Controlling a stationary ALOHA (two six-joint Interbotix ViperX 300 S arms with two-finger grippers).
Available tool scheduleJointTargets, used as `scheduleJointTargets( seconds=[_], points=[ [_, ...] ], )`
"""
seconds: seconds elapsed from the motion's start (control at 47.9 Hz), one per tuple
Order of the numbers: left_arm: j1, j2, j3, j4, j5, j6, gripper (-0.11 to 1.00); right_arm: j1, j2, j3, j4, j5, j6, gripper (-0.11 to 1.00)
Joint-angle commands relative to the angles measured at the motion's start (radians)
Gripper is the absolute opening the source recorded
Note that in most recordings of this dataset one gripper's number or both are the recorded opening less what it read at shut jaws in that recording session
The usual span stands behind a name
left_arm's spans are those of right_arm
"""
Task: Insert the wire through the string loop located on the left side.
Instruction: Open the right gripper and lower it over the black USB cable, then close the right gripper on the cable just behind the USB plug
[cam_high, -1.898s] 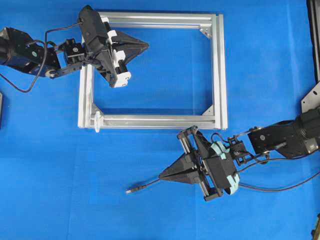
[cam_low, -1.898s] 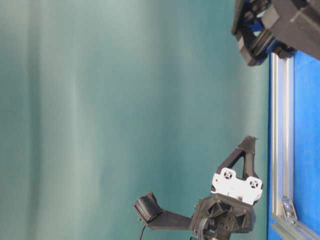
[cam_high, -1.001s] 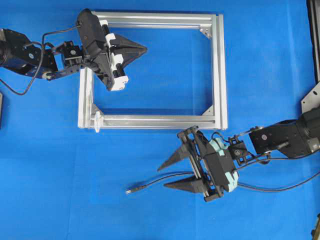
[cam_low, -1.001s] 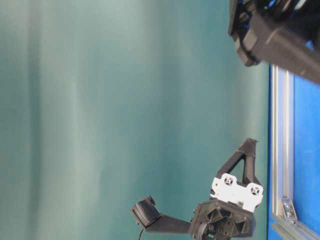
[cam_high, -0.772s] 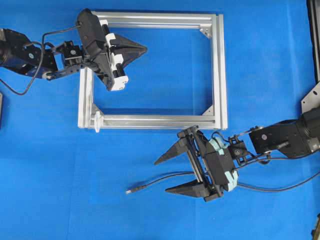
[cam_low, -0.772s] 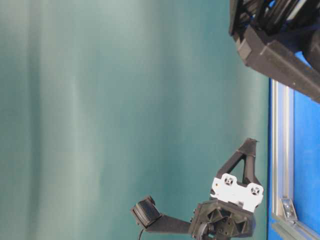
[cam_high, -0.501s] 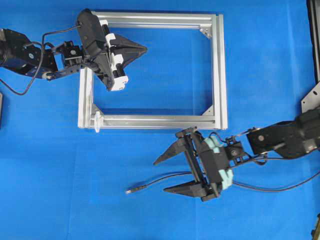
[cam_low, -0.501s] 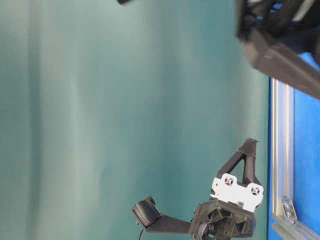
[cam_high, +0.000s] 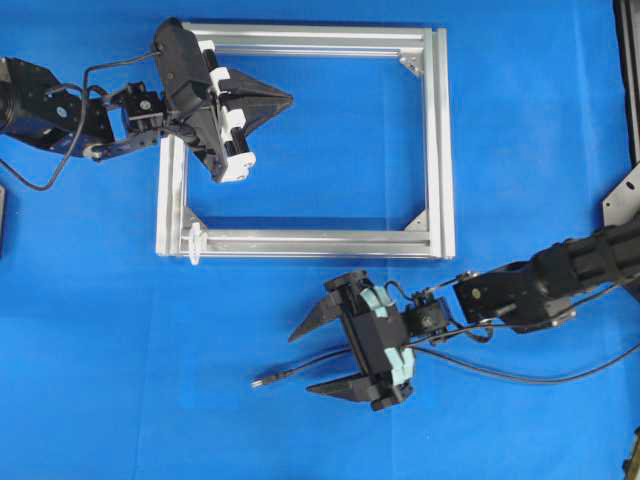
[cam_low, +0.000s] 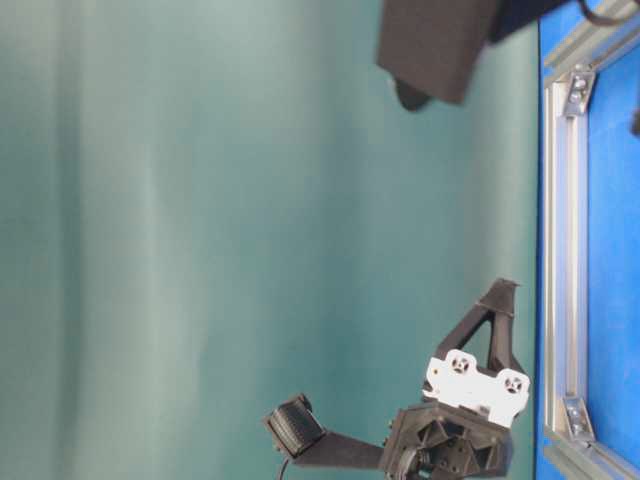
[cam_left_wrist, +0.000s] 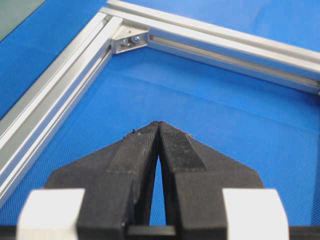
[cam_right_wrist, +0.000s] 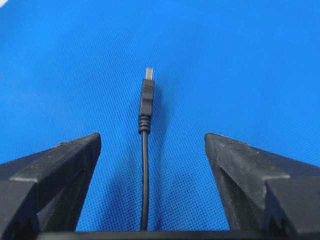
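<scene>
Currently, right gripper (cam_high: 314, 360) jaws standing wide, straddling the wire (cam_right_wrist: 145, 150) lying on the worktop (cam_high: 120, 380), left gripper (cam_high: 288, 99) jaws pressing fully together, gripping nothing.

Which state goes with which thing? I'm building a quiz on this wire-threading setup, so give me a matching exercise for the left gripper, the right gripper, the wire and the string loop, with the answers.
Things:
1. left gripper
2. right gripper
3. wire
4. string loop

States:
A. lying loose on the blue mat, plug pointing away from the jaws
B. jaws pressed together, holding nothing, above the frame
C. tied at the frame's lower left corner
D. jaws wide apart, one on each side of the cable

Pairs: 1-B, 2-D, 3-A, 4-C
</scene>
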Motion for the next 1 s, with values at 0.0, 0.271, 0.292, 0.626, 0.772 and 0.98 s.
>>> scheduleJointTargets(
  seconds=[0.0,0.271,0.292,0.626,0.772,0.98],
  points=[
    [0.0,-0.029,-0.005,0.002,-0.005,0.0,0.0,0.006,-0.011,-0.023,0.002,-0.011,0.005,0.87],
    [0.0,-0.032,0.002,0.002,-0.005,0.0,0.0,0.006,-0.011,-0.023,0.002,-0.005,0.006,0.8],
    [0.002,-0.032,0.002,0.002,-0.006,0.0,0.0,0.006,-0.011,-0.023,0.002,-0.005,0.006,0.77],
    [0.002,-0.032,0.002,0.002,-0.006,0.0,0.0,0.006,-0.012,-0.018,-0.006,0.014,-0.002,0.03],
    [0.003,-0.032,0.002,0.002,-0.005,0.0,0.0,0.006,-0.012,-0.018,-0.008,0.02,-0.002,0.0],
    [0.002,-0.032,0.002,0.002,-0.005,0.0,0.0,0.006,-0.018,-0.015,-0.008,0.02,0.002,0.0]
  ],
)
